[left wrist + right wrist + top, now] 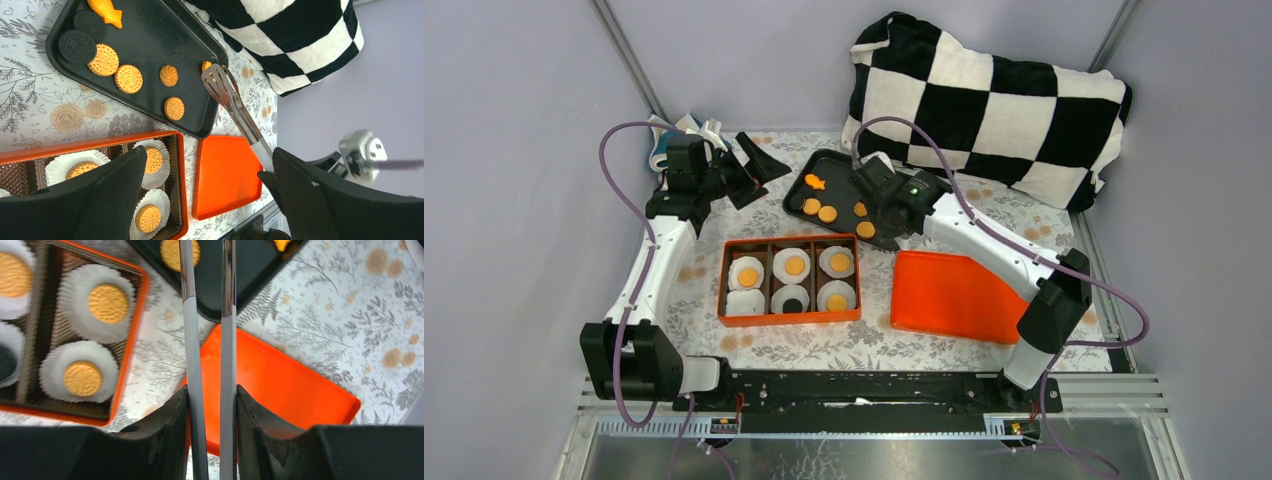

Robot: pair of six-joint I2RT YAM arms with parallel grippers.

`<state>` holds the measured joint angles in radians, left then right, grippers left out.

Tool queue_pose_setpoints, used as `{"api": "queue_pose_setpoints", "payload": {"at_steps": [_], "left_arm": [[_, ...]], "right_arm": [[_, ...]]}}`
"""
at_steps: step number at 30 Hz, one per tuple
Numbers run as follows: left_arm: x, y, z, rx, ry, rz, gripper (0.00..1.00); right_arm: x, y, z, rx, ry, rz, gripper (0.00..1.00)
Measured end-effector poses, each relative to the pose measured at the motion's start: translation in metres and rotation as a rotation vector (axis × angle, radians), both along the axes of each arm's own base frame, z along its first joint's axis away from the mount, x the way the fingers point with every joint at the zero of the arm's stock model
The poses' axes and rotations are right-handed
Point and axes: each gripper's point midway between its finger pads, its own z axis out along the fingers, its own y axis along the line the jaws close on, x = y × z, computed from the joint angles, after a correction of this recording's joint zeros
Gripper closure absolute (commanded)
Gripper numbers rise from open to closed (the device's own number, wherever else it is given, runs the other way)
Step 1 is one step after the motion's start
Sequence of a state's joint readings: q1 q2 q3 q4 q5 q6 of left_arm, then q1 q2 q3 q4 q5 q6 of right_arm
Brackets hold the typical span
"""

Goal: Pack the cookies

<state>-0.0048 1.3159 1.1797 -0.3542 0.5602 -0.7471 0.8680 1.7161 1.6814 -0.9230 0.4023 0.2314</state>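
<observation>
1. Round, ridged orange cookies lay flat on a black tray at upper centre; more sat in paper cups inside an orange box.
2. The fish-shaped cookie ran diagonally, its tail toward the lower right.
3. The right gripper was clamped on metal tongs; the left gripper was spread wide.

light: bright, even | shadows: soft | glare: on tongs | blur: near foreground, right wrist view
</observation>
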Motion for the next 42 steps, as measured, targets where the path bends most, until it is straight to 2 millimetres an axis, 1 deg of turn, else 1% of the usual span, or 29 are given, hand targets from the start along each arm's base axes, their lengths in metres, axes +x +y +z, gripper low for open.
{"api": "queue_pose_setpoints", "payload": {"at_steps": [2, 5, 11, 15, 20, 27, 31, 35, 39, 40, 42], "left_arm": [[0.001, 0.000, -0.001, 0.000, 0.004, 0.000, 0.01], [0.003, 0.000, -0.004, 0.001, 0.011, 0.000, 0.01], [0.004, 0.000, -0.007, 0.001, 0.017, 0.000, 0.01], [0.004, 0.000, -0.007, 0.001, 0.019, -0.001, 0.01], [0.004, 0.000, -0.007, 0.001, 0.019, -0.001, 0.01], [0.004, 0.000, -0.007, 0.001, 0.019, -0.001, 0.01], [0.004, 0.000, -0.007, 0.000, 0.019, -0.001, 0.01], [0.003, -0.002, -0.006, -0.009, 0.018, -0.011, 0.01], [0.003, -0.004, -0.006, -0.018, 0.014, -0.022, 0.01], [0.002, -0.004, -0.006, -0.019, 0.015, -0.024, 0.01], [0.002, -0.005, -0.007, -0.021, 0.015, -0.027, 0.01]], "right_arm": [[0.007, -0.015, -0.008, -0.018, 0.018, -0.039, 0.62], [0.008, -0.024, -0.021, -0.037, 0.047, -0.056, 0.60], [-0.008, -0.020, -0.056, -0.036, 0.146, -0.034, 0.56], [-0.015, -0.019, -0.070, -0.033, 0.193, -0.039, 0.53], [-0.021, -0.020, -0.077, -0.028, 0.221, -0.048, 0.52], [-0.028, -0.013, -0.080, 0.005, 0.261, -0.041, 0.52], [-0.032, -0.015, -0.087, -0.028, 0.292, -0.047, 0.53], [-0.035, -0.021, -0.093, -0.115, 0.315, -0.052, 0.55], [-0.039, -0.024, -0.093, -0.187, 0.315, -0.045, 0.60], [-0.040, -0.024, -0.092, -0.195, 0.314, -0.043, 0.62], [-0.041, -0.025, -0.089, -0.204, 0.311, -0.042, 0.73]]}}
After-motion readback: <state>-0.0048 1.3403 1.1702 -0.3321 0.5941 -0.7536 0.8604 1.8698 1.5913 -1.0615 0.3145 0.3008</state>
